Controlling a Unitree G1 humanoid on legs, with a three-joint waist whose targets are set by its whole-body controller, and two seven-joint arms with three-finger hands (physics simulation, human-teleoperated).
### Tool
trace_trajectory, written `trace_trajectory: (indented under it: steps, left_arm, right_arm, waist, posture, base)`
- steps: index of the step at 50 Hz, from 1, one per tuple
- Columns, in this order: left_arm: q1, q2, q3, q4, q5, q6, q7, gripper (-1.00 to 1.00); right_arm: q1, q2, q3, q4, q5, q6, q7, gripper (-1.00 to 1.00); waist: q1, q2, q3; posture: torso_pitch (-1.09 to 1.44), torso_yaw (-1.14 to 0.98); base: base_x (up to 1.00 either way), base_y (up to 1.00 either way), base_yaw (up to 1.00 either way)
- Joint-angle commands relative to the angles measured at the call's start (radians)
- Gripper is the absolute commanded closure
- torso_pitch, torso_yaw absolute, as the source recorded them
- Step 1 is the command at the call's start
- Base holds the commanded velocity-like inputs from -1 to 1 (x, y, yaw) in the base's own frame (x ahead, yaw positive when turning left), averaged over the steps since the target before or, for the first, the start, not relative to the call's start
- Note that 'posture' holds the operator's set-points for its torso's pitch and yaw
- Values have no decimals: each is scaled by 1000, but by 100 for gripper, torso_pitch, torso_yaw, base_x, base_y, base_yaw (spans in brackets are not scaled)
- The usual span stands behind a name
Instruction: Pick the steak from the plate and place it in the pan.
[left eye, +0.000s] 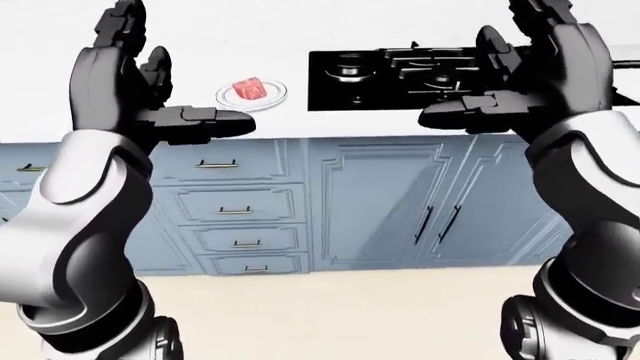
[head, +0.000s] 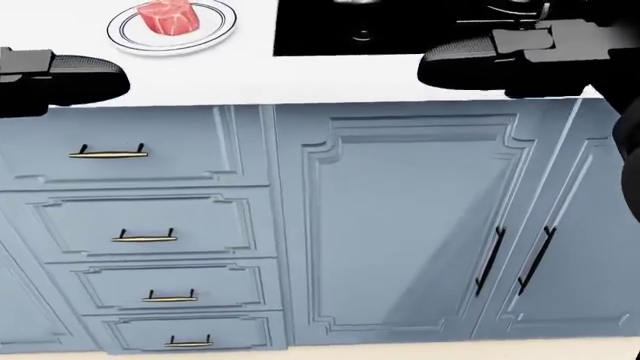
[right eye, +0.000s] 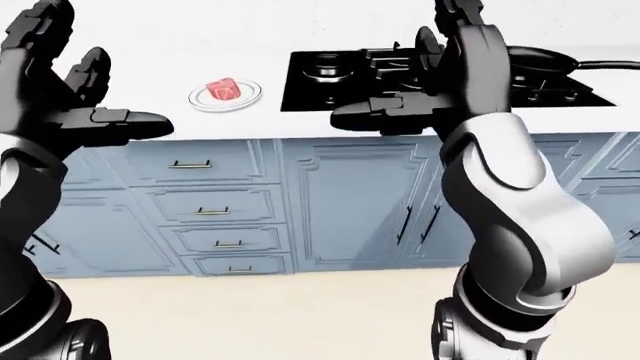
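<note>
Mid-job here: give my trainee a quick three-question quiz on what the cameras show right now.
1. True or false: the steak lies on the plate.
2. The pan sits on the: A) floor, B) stove, C) drawers.
3. Fill in: the left robot hand and right robot hand are both ____ and hold nothing.

Key: 1 true; 2 B; 3 open.

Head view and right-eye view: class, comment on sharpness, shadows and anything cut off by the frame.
Head view: sharp render, the steak crisp on its plate, the stove flat black and cropped at the top. Right-eye view: a soft shadow under the counter edge, the pan partly hidden behind the right robot hand.
</note>
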Motion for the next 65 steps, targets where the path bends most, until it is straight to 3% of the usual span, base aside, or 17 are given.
trace_trajectory:
  steps: [1,4,5,7,14,18,19,20,26,31,40,45,47,49,52,58,65]
  left_arm:
    - [-30,6,2,-17,-6,-19,-2,-100]
    - [-25,7,-1,-11,-3,-29,-5,-100]
    - [-22,6,0,-16,-3,-27,-4,-100]
    - [-21,6,-4,-5,2,-39,-8,-100]
    - [-21,5,-1,-6,3,-37,-10,-100]
    - [-25,6,2,-11,0,-27,-8,-100]
    - [-19,4,1,-15,0,-30,-8,-100]
    - [-22,5,1,-9,1,-32,-9,-100]
    - [3,-1,-6,18,15,-68,-19,-100]
    - [-6,-2,-1,4,11,-48,-15,-100]
    - [-6,0,-1,9,11,-51,-15,-100]
    - [-7,0,-1,13,11,-52,-15,-100]
    - [-5,-1,0,9,11,-51,-14,-100]
    - [-3,-2,0,3,10,-49,-13,-100]
    - [-2,-2,0,4,11,-50,-13,-100]
    - [-7,-1,0,3,9,-44,-12,-100]
    - [-9,0,2,3,7,-43,-12,-100]
  right_arm:
    - [-26,-12,-16,-14,-8,-21,-7,-100]
    - [-23,-12,-14,-12,-9,-25,-6,-100]
    - [-20,-12,-13,-11,-11,-29,-4,-100]
    - [-17,-12,-14,-8,-14,-34,-2,-100]
    - [-16,-11,-14,-5,-17,-35,2,-100]
    - [-19,-11,-12,-7,-17,-25,1,-100]
    - [-22,-11,-13,-10,-15,-19,0,-100]
    - [-23,-11,-13,-11,-15,-16,0,-100]
    - [-58,-16,-20,-43,2,28,-14,-100]
    - [-51,-18,-15,-38,0,18,-13,-100]
    - [-46,-18,-12,-34,-7,17,-6,-100]
    - [-42,-16,-9,-31,-14,13,-2,-100]
    - [-40,-15,-9,-34,-14,15,-1,-100]
    - [-38,-15,-10,-35,-16,12,1,-100]
    - [-37,-14,-7,-39,-19,17,4,-100]
    - [-40,-11,-5,-39,-27,23,8,-100]
    - [-42,-7,-4,-38,-34,22,13,-100]
  waist:
    - [-3,2,-12]
    - [1,-74,-33]
    - [-9,-37,-16]
    - [-10,-63,-9]
    - [-24,-1,-2]
    - [-34,100,-36]
    - [-25,55,-21]
    - [-31,77,-21]
    - [-15,31,-27]
    - [-1,-58,-34]
    - [-16,-32,-20]
    - [-30,42,-22]
    - [-40,78,-51]
    - [-30,75,-27]
    - [-21,46,-36]
    - [-10,-56,-31]
    - [-20,-38,-41]
  posture:
    - [0,0]
    - [0,0]
    - [0,0]
    - [0,0]
    - [0,0]
    - [0,0]
    - [0,0]
    - [0,0]
    - [0,0]
    - [0,0]
    - [0,0]
    - [0,0]
    - [0,0]
    - [0,0]
    - [0,0]
    - [0,0]
    - [0,0]
  base:
    - [26,0,0]
    - [27,0,0]
    - [26,0,0]
    - [27,0,0]
    - [27,0,0]
    - [26,0,0]
    - [22,0,0]
    - [20,0,0]
    - [18,0,0]
    - [17,0,0]
    - [17,8,0]
    - [16,11,0]
    - [11,11,0]
    - [9,12,0]
    - [7,14,0]
    - [2,26,0]
    - [0,27,0]
